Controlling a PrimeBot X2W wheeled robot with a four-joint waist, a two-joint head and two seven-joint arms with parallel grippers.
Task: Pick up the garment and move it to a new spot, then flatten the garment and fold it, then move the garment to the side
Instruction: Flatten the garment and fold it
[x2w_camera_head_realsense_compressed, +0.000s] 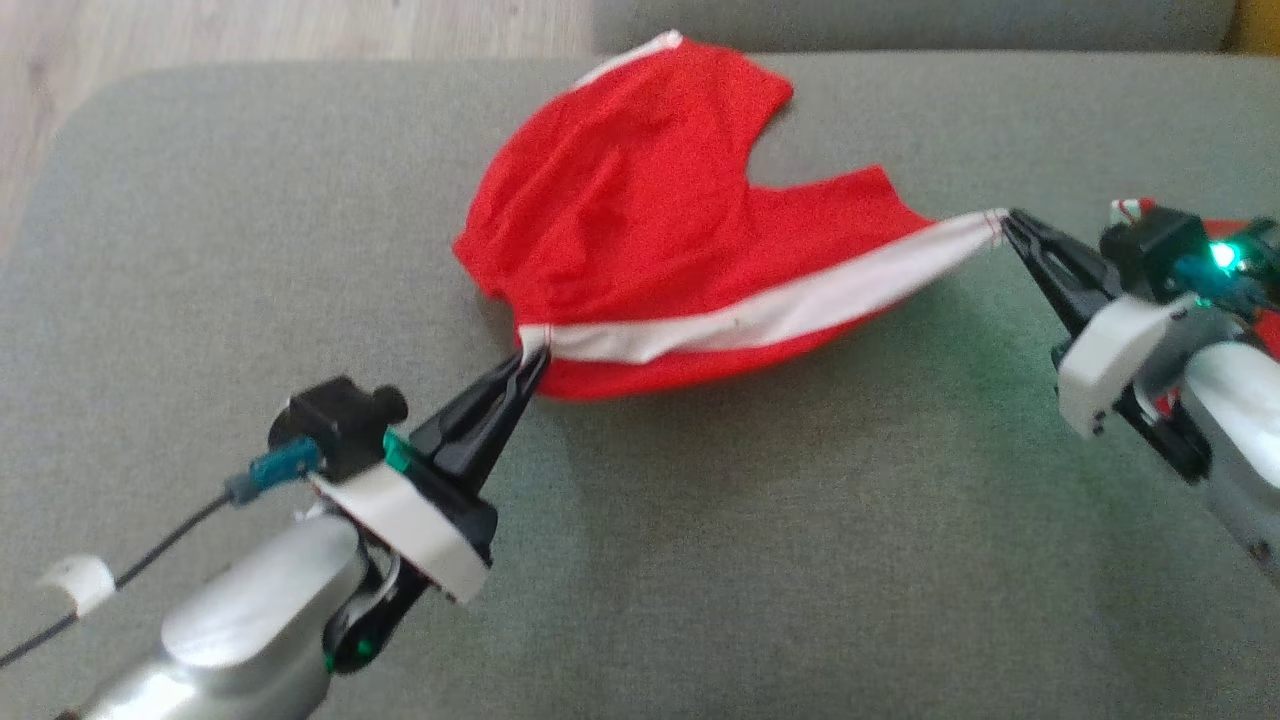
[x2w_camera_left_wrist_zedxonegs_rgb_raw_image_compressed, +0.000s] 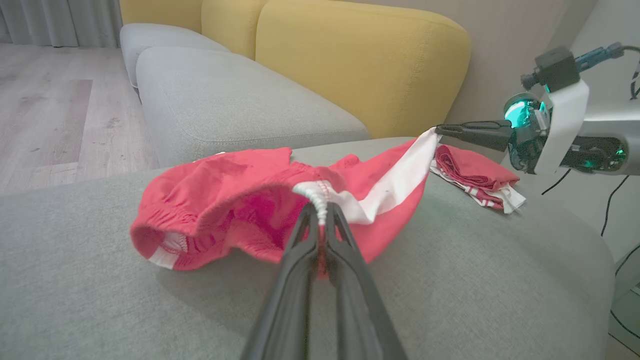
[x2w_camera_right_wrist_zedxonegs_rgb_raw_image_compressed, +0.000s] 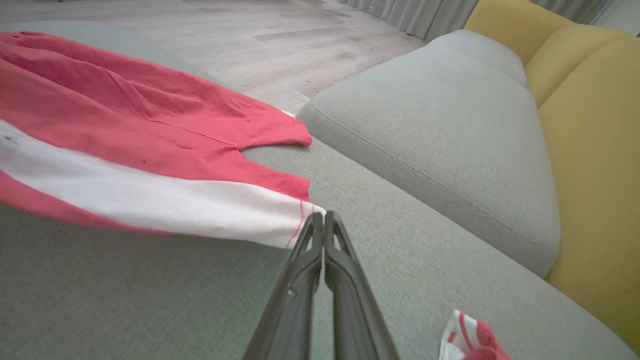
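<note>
A small folded red-and-white cloth (x2w_camera_left_wrist_zedxonegs_rgb_raw_image_compressed: 475, 177) is seen at the right of the grey fabric sofa seat (x2w_camera_head_realsense_compressed: 800, 560), just beside the right gripper (x2w_camera_head_realsense_compressed: 1005, 222). Yellow padded backrests (x2w_camera_left_wrist_zedxonegs_rgb_raw_image_compressed: 360, 65) are seen beyond. The red fabric garment with a white stripe (x2w_camera_head_realsense_compressed: 640, 210) is laid at the seat's middle. Its stripe is stretched between the grippers. The left gripper (x2w_camera_head_realsense_compressed: 533, 358) is clamped on the stripe's near-left end, and the right gripper is pinched on its right end.
</note>
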